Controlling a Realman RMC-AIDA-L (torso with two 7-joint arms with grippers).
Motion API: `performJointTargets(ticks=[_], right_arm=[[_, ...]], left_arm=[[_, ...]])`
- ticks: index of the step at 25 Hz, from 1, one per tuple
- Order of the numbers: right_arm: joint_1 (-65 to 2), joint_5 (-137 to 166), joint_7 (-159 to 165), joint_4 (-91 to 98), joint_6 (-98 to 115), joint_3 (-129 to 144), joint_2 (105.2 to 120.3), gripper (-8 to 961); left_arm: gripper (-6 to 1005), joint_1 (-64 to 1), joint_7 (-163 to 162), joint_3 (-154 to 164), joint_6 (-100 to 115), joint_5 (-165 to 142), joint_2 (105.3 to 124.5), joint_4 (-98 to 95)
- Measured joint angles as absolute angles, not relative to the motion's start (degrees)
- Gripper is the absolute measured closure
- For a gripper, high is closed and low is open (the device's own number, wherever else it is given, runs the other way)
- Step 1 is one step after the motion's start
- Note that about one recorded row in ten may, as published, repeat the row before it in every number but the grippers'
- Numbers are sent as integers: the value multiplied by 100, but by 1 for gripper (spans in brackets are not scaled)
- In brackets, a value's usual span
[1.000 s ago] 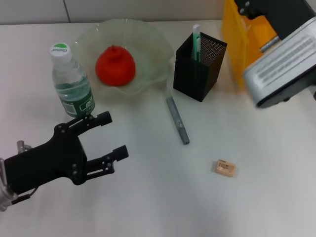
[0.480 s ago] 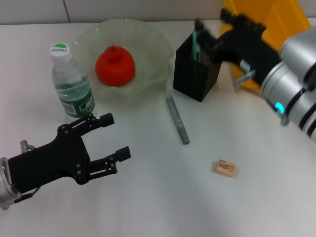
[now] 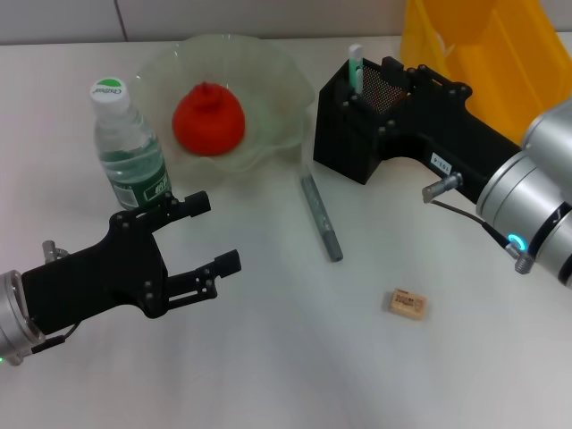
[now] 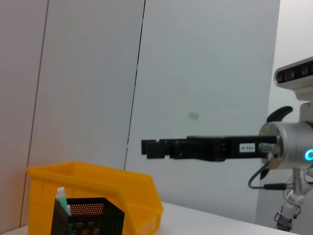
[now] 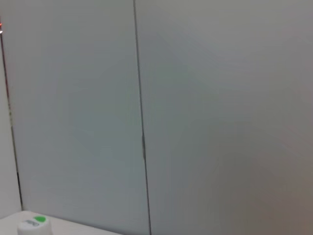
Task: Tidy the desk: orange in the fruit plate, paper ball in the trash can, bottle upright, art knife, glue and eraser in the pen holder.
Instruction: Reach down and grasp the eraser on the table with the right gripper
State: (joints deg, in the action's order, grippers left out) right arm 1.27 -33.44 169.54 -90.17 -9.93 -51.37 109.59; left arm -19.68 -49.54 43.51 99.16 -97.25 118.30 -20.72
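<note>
Head view: right gripper (image 3: 380,76), fingers unclear, is hanging over the pen holder (image 3: 359,121); left gripper (image 3: 207,232) is gaping, idle. Next, the knife (image 3: 321,217) is needing a centred pinch.

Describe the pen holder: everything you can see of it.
The pen holder is a square, open-topped black box of what looks like fine metal mesh, standing upright on the white desk between the fruit plate and the yellow bin. A white-and-green stick stands inside it, poking above the rim. The right gripper hangs over its right side, covering part of the rim; contact cannot be judged. The left wrist view shows it in front of the bin.
</note>
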Motion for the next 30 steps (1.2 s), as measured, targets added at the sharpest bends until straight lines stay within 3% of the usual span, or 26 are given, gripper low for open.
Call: performJointTargets(ticks=[11, 15, 17, 21, 23, 25, 29, 30], right_arm=[[13, -4693, 16912, -10489, 1656, -6241, 10895, 363], [-152, -5682, 16543, -10714, 2735, -7089, 10978, 363], [-262, -6680, 15985, -10713, 3432, -7695, 11090, 363], [-623, -8260, 14776, -10249, 5751, -9535, 11706, 363], [-1044, -8415, 14592, -9830, 7193, -10521, 11886, 364], [-1596, -8373, 14457, -9137, 8556, -11370, 11830, 364], [-2522, -7895, 13598, -7331, 10458, -12456, 11500, 364], [-2522, -7895, 13598, -7331, 10458, -12456, 11500, 364]], left_arm=[[162, -1979, -4904, 4350, 9887, -9718, 11838, -2083], [162, -1974, -4903, 4351, 9866, -9730, 11833, -2086], [161, -1963, -4903, 4350, 9877, -9731, 11830, -2089], [161, -1953, -4921, 4366, 9900, -9727, 11823, -2096], [161, -1960, -4938, 4386, 9919, -9734, 11822, -2087], [162, -1960, -4943, 4401, 9945, -9755, 11821, -2084], [162, -1991, -4973, 4409, 9928, -9871, 11828, -2076], [161, -1995, -4989, 4407, 9923, -9882, 11828, -2074]])
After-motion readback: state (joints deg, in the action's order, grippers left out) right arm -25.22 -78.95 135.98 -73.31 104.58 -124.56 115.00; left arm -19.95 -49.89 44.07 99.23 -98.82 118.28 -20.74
